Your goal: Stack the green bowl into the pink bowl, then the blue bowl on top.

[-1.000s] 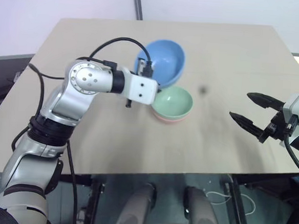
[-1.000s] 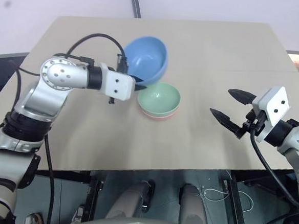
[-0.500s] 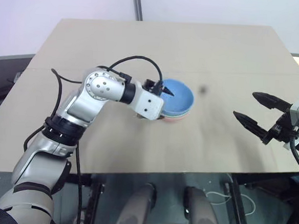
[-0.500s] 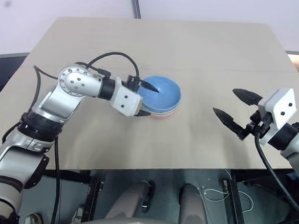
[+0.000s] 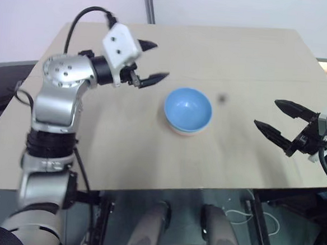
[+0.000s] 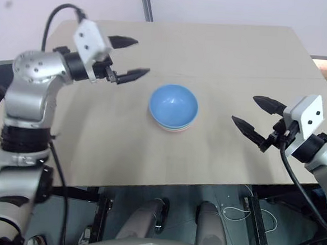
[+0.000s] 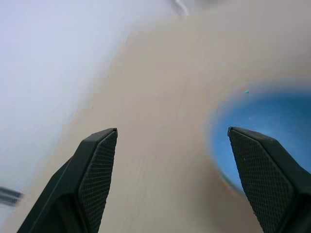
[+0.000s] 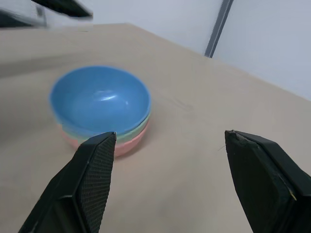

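Bowls stacked three deep as left arm pulls clear

Blue bowl (image 5: 188, 109) sits nested on top of the green bowl (image 8: 130, 133) and the pink bowl (image 8: 127, 145), all three upright with their mouths facing up, near the middle of the pale wooden surface (image 5: 252, 56). Being round, the bowls have no long axis; the stack rises straight, and from the right wrist view only thin green and pink rims show beneath the blue one.

A second ago the blue bowl hung tilted in the left gripper's fingers, above and behind the green bowl, which already lay in the pink one. Half a second ago it had come down onto the stack with the fingers at its rim. Now the left gripper (image 5: 151, 60) has let go and drawn back, up and to the robot's left, well apart from the stack. Its two black fingers stand wide apart with nothing between them and point toward the bowls.

The right gripper (image 5: 281, 123) hovers at the surface's right edge, well apart from the stack, much as it did a second ago. Its fingers are spread wide and empty, aimed toward the bowls.
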Action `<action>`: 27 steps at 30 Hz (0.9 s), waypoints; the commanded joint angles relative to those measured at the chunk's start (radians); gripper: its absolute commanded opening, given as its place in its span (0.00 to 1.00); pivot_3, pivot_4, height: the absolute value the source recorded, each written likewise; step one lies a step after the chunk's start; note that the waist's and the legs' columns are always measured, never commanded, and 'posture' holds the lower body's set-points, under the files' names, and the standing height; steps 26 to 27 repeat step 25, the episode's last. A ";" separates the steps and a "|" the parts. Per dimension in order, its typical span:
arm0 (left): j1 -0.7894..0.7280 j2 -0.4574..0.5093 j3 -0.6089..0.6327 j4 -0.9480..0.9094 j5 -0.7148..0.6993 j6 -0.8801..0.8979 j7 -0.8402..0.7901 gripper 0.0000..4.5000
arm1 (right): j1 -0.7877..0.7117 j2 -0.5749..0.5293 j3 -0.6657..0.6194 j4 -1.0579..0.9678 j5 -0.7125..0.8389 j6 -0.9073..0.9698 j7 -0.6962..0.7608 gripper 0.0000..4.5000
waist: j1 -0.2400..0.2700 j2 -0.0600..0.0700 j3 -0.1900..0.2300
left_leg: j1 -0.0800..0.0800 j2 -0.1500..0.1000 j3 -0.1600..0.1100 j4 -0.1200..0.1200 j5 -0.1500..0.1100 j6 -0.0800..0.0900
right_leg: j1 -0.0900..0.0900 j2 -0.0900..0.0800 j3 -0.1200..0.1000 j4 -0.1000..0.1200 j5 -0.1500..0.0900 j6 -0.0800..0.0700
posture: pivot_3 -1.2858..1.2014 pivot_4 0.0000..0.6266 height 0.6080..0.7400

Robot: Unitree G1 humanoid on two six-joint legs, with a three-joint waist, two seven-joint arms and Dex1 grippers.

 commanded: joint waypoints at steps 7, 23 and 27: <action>0.321 0.014 0.170 -0.193 -0.172 0.107 0.101 1.00 | -0.032 -0.020 -0.018 0.145 -0.045 -0.124 0.092 0.99 | 0.008 -0.001 0.000 | -0.002 -0.001 -0.001 0.001 0.000 0.000 | 0.000 0.000 -0.001 0.000 0.002 -0.004 | 0.52 0.24 1.00; 0.687 0.085 0.310 -0.237 -0.318 0.031 0.027 1.00 | 0.166 -0.137 -0.219 0.231 -0.069 -0.140 0.251 0.99 | 0.011 0.000 0.000 | -0.001 0.000 0.000 0.001 -0.002 -0.002 | 0.000 -0.001 0.000 0.000 -0.002 -0.005 | 0.52 0.24 1.00; 0.704 0.096 0.304 -0.239 -0.334 0.037 0.005 1.00 | 0.171 -0.143 -0.219 0.230 -0.066 -0.134 0.263 0.99 | 0.012 0.000 0.000 | -0.001 0.000 0.000 0.001 -0.003 -0.004 | 0.000 -0.001 -0.001 0.000 -0.003 -0.005 | 0.52 0.24 1.00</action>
